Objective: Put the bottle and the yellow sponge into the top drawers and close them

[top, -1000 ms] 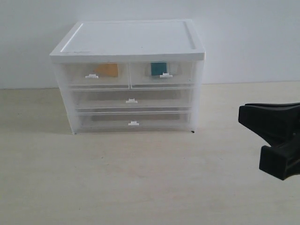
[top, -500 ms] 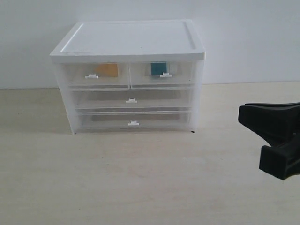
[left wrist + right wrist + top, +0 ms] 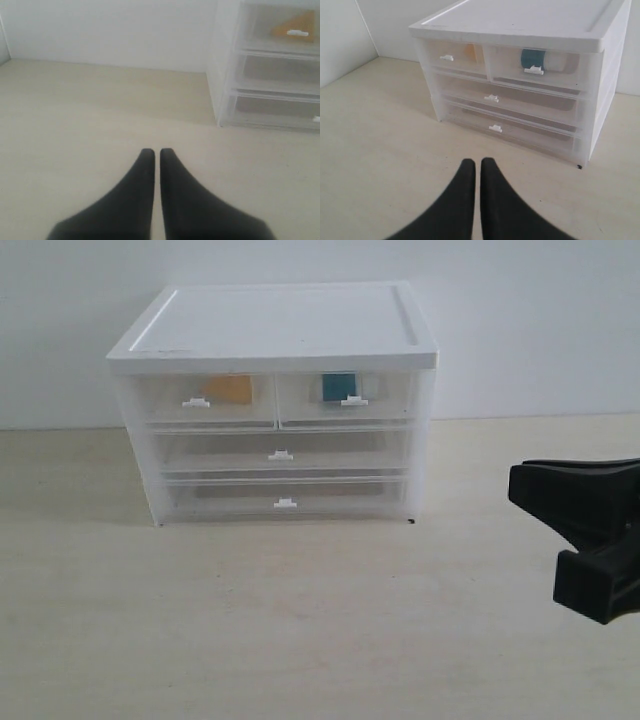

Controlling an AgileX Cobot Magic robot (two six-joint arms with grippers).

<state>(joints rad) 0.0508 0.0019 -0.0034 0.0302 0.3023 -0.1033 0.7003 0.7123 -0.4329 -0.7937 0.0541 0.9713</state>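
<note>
Top drawers (image 3: 278, 400) both sit flush; left gripper (image 3: 156, 151) and right gripper (image 3: 477, 161) each have fingertips pressed together on nothing.
The cabinet (image 3: 275, 330) stands upper centre-left in the exterior view, backed near the wall (image 3: 530, 320). Bare table (image 3: 300, 640) fills the lower half and both flanks. The right gripper shows at the right edge, well apart from the cabinet. Count: two half-width top drawers, two full-width drawers (image 3: 280, 468), four tab handles (image 3: 281, 455). One yellow sponge (image 3: 230, 389) is in the left top drawer and one bottle (image 3: 338, 385) in the right.
</note>
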